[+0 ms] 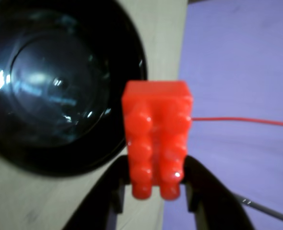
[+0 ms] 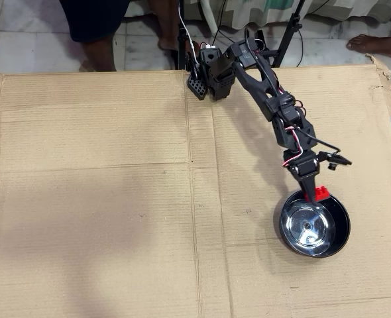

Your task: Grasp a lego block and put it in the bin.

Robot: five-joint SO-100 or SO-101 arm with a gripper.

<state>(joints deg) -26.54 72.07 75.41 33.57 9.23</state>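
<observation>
lego block (image 1: 157, 143) clamped in the claw (image 1: 153, 189), carried to the bin (image 2: 341, 232) rim just below; only the drop remains.

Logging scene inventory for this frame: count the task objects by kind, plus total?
Red lego block: 1, held between the fingers at the bowl's rim.
Bowl (black outside, steel inside): 1, standing on the cardboard sheet.
Total: 2
</observation>
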